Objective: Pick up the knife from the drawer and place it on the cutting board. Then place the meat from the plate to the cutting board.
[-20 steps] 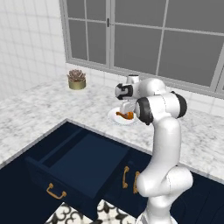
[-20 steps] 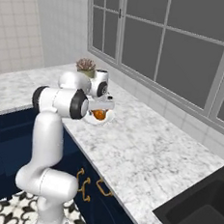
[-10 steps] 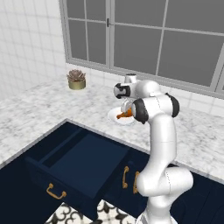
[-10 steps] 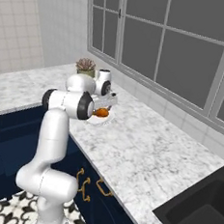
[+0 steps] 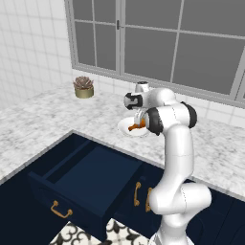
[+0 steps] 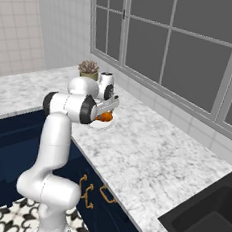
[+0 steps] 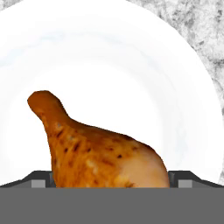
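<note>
The meat [image 7: 103, 151], an orange-brown drumstick, lies on the white plate [image 7: 131, 65] with its thin bone end pointing away from the hand. My gripper [image 7: 111, 181] is closed on the meat and low over the plate, one dark fingertip on each side of the drumstick's thick end. From the base, the gripper [image 5: 139, 120] hangs over the plate [image 5: 125, 128] and meat [image 5: 138, 126] on the marble counter; the right base view shows the same plate [image 6: 100, 124] and meat [image 6: 107, 117]. The navy drawer [image 5: 91, 174] stands pulled open below the counter. The knife and cutting board are out of view.
A small potted succulent [image 5: 84, 87] sits by the window at the back left of the counter [image 5: 43, 115]. A dark sink [image 6: 206, 219] is sunk into the counter far to the right. The open drawer juts out in front of the cabinets with brass handles [image 5: 136, 194].
The arm's elbow has shifted slightly while the hand stays over the plate. The drumstick has turned with the gripper.
</note>
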Motion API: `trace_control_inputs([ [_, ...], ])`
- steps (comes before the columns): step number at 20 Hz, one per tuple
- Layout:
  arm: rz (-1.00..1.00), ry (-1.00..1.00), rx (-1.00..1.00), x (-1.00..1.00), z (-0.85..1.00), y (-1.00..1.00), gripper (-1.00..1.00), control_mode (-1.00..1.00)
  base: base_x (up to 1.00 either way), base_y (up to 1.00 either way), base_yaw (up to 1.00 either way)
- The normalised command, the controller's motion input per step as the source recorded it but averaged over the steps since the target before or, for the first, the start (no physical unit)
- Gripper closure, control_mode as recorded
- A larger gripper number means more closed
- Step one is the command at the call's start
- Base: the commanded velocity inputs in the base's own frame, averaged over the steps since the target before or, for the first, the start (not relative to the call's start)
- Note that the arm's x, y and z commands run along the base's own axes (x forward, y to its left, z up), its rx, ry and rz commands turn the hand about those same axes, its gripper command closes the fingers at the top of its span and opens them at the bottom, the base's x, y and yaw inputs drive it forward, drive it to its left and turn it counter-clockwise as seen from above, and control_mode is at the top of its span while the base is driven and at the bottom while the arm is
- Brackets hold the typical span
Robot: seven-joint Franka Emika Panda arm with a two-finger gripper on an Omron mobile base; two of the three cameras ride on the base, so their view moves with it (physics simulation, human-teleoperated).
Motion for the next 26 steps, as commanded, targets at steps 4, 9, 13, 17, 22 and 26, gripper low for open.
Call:
trace_control_inputs([
  [4, 0.21, 0.0, 0.0, -0.06, -0.61, 0.0, 1.0, -1.0, 0.0, 0.0, 0.0],
  [9, 0.18, -0.11, 0.0, -0.63, -0.25, 0.0, 1.0, -1.0, 0.0, 0.0, 0.0],
  [13, 0.1, -0.28, 0.0, -1.0, 0.14, 0.0, 1.0, -1.0, 0.0, 0.0, 0.0],
  [17, 0.09, -0.27, -0.05, -1.0, 0.24, 0.02, 1.0, -1.0, 0.0, 0.0, 0.0],
  [22, 0.04, -0.18, -0.1, -1.0, 0.93, 0.1, 1.0, -1.0, 0.0, 0.0, 0.0],
  [26, 0.0, 0.0, -0.05, -0.93, 1.0, 0.07, 1.0, -1.0, 0.0, 0.0, 0.0],
])
